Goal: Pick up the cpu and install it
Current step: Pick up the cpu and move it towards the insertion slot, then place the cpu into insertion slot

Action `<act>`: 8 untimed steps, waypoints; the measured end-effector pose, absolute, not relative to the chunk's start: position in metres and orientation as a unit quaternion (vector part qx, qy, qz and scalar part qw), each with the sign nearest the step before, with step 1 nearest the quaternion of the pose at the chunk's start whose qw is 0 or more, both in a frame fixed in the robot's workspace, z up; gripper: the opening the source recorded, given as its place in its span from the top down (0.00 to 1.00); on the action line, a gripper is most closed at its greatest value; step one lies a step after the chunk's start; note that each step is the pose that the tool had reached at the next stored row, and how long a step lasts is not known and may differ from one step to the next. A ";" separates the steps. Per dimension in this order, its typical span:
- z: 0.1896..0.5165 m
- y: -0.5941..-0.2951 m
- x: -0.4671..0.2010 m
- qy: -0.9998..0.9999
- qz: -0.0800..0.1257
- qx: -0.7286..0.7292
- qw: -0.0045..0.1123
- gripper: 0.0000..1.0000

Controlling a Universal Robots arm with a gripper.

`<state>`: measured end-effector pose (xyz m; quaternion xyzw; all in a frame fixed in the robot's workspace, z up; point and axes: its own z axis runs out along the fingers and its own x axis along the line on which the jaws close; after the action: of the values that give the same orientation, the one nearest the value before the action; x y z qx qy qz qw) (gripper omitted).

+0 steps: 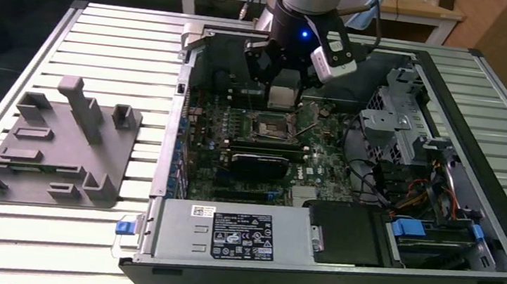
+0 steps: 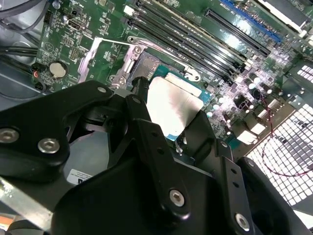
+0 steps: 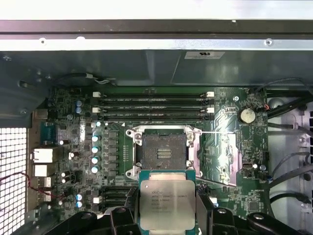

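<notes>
My gripper (image 1: pixel 281 88) hangs inside the open computer case, shut on the cpu (image 1: pixel 280 97), a flat square chip with a shiny silver top. In the first wrist view the cpu (image 3: pixel 166 205) sits between the two black fingers (image 3: pixel 128 211), just short of the open black socket (image 3: pixel 164 152) on the green motherboard. The socket's metal frame is swung open, with its thin lever (image 3: pixel 215 182) lying off to one side. In the second wrist view the cpu (image 2: pixel 173 105) is clamped at its edges and hovers above the socket (image 2: pixel 142 68). In the exterior view the socket (image 1: pixel 271 125) lies just below the gripper.
A grey plastic fixture (image 1: pixel 55 149) stands on the slatted table at the exterior view's left. Inside the case are the memory slots (image 3: pixel 154 106), a power supply (image 1: pixel 235 233), a drive cage (image 1: pixel 403 112) and cables (image 1: pixel 417 194). The case wall (image 3: pixel 156 41) rises beyond the board.
</notes>
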<state>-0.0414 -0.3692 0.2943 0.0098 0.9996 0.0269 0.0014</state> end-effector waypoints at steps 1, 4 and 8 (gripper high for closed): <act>0.294 -0.369 -0.041 1.000 0.027 0.010 0.001 0.46; 0.294 -0.369 -0.041 1.000 0.027 0.010 0.001 0.46; 0.294 -0.369 -0.041 1.000 0.027 0.010 0.001 0.46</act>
<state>-0.0409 -0.3692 0.2939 0.0098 0.9996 0.0269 0.0014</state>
